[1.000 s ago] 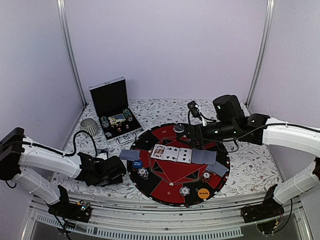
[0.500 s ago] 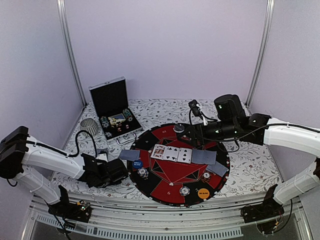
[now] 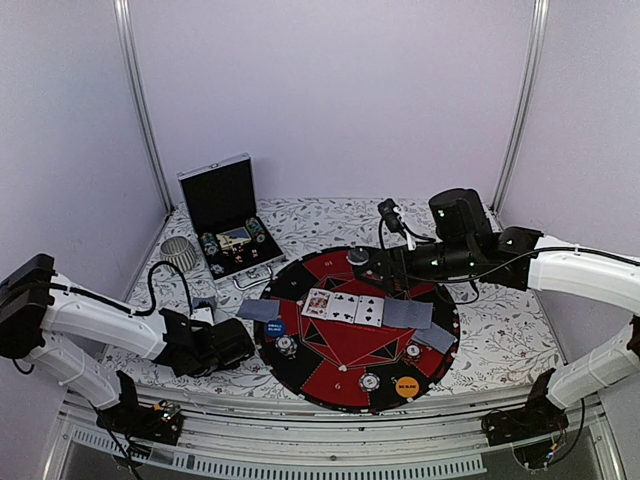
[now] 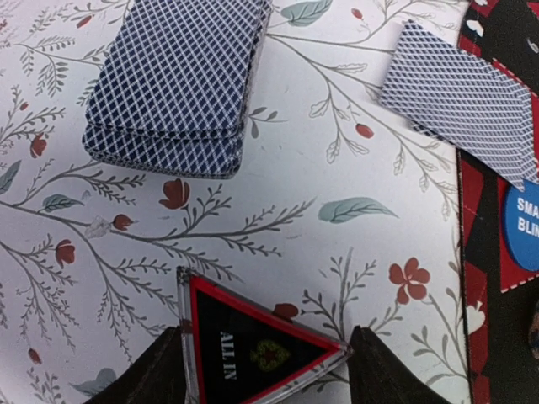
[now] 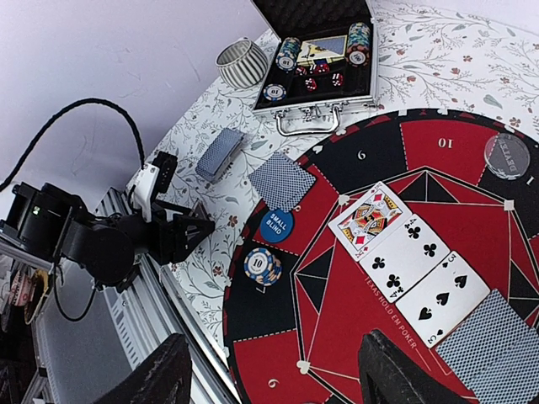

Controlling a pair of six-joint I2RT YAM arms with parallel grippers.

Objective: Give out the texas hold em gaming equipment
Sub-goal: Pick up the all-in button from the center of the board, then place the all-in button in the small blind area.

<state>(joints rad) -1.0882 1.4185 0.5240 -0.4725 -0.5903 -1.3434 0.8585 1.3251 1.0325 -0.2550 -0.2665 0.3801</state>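
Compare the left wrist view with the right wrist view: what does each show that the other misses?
Only the left wrist: the black triangular ALL IN marker, held between the left fingers. Only the right wrist: the open case with its chips, the ribbed cup, three face-up cards, a striped chip and the clear dealer button on the mat. Both: the card deck, a face-down card overlapping the mat's edge, and the blue small blind button.

Blue-lattice card backs (image 4: 173,80); black, red-edged marker (image 4: 253,349); red-black mat (image 3: 340,348).
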